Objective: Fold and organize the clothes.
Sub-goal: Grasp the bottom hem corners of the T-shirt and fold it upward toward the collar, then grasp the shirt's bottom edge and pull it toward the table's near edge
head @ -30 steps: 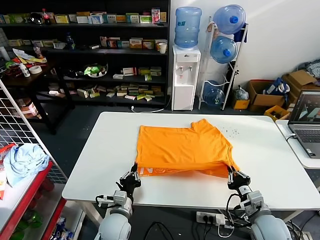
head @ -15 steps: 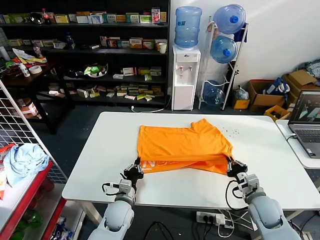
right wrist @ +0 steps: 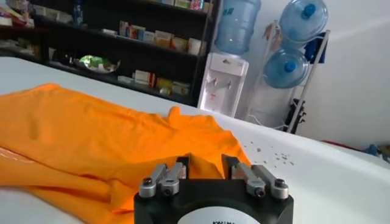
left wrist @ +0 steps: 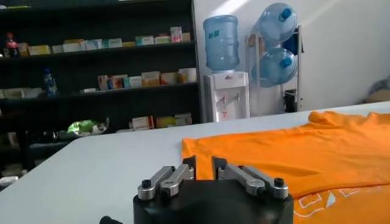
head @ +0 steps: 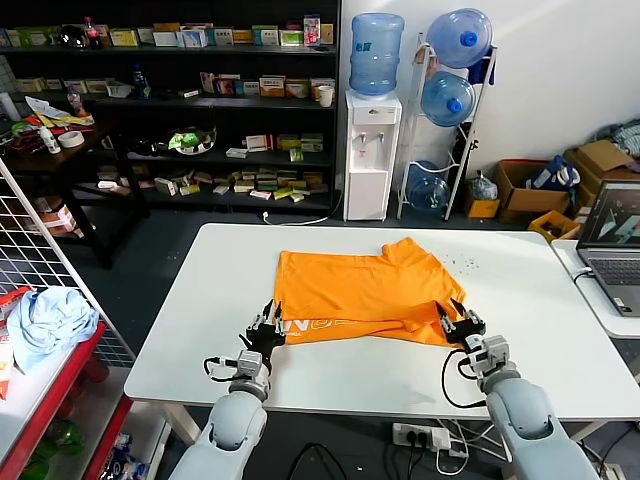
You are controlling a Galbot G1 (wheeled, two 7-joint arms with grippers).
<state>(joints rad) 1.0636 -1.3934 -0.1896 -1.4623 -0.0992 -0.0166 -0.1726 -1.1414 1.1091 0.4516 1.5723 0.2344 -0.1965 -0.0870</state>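
Note:
The orange T-shirt (head: 360,290) lies on the white table (head: 540,300), its near hem folded back so that a strip with white lettering faces up. My left gripper (head: 265,322) is at the shirt's near left corner and my right gripper (head: 458,318) is at its near right corner. Both are low over the table with fingers spread. In the left wrist view the gripper (left wrist: 203,163) is open, with the shirt (left wrist: 304,146) just beyond its tips. In the right wrist view the gripper (right wrist: 204,163) is open, with a fold of the shirt (right wrist: 91,140) lying between its fingers.
A laptop (head: 615,245) sits on a side table at the right. A wire rack with a light blue cloth bundle (head: 45,320) stands at the left. Shelves and a water dispenser (head: 372,150) stand beyond the table's far edge.
Both grippers moved away from me, carrying the shirt's near hem up over the shirt. The lettered strip now faces up, and both grippers' fingers have spread apart.

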